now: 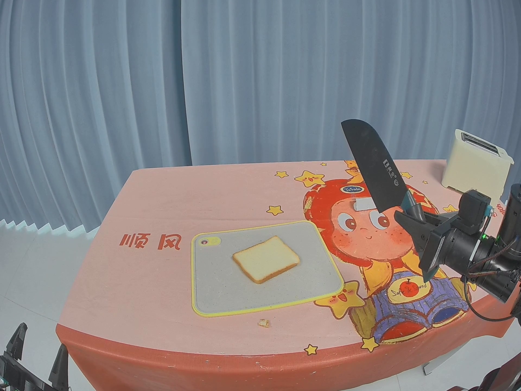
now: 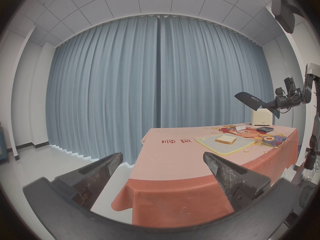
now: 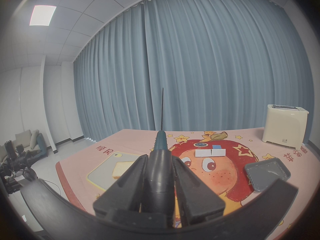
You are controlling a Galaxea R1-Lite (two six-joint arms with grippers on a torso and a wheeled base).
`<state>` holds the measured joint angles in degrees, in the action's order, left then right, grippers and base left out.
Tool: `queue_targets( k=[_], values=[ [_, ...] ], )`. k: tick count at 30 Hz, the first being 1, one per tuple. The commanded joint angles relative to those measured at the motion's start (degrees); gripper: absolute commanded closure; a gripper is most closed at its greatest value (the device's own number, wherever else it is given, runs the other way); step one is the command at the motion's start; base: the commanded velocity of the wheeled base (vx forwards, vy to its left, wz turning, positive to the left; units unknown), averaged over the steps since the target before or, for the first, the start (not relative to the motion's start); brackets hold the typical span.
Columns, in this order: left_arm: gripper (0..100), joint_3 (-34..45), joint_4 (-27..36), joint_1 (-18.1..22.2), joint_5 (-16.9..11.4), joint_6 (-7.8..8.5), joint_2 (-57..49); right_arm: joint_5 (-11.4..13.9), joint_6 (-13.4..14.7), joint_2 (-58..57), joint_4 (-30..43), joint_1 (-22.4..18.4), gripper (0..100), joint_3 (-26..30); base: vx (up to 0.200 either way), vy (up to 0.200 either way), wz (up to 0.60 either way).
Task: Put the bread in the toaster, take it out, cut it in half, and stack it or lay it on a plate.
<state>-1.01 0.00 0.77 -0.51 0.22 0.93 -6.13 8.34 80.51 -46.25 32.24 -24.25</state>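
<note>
Pink tablecloth [image 1: 163, 278]: bread [image 1: 266, 258] on board [image 1: 217, 291]; right claw [image 3: 159, 160] grips knife [image 1: 375, 164] (blade up), left claw [image 2: 162, 157] wide.

A blue curtain [image 1: 260, 66] hangs behind the pink surface [image 1: 157, 283]. On the surface lie a small white block [image 1: 364, 205] and, near the surface's front edge, a crumb [image 1: 264, 323].

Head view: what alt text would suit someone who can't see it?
The right gripper holds a black knife blade up over a pink table where bread lies on a grey cutting board; a cream toaster stands far right.
</note>
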Motion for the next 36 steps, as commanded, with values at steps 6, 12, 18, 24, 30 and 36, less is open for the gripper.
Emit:
queue_targets(
  k=[6,12,18,24,30,36],
  values=[
    [0,1.0,0.0,0.0,0.0,-0.13,-0.9,0.0,-0.4,-0.1,0.1,2.4,100,0.9,0.000,0.000,0.00],
    [0,1.0,0.0,0.0,0.0,0.13,-0.9,0.4,-1.9,-0.3,-0.1,3.6,100,3.4,0.000,0.000,0.00],
    [0,1.0,0.0,0.0,0.0,0.04,-0.9,0.7,-2.3,-0.3,-0.2,5.1,100,5.0,0.000,0.200,0.00],
    [0,1.0,-0.1,0.0,-0.1,0.13,-0.9,0.9,-2.3,-0.1,-0.2,7.0,100,6.5,0.000,0.167,0.00],
    [0,1.0,-0.1,0.0,0.0,0.13,-0.9,1.2,-1.9,0.1,-0.2,7.1,100,6.5,0.000,0.000,0.00],
    [0,1.0,-0.1,0.0,-0.1,0.13,-0.9,1.0,-2.4,-0.3,-0.2,7.1,100,6.5,0.000,0.000,0.00]
  ],
)
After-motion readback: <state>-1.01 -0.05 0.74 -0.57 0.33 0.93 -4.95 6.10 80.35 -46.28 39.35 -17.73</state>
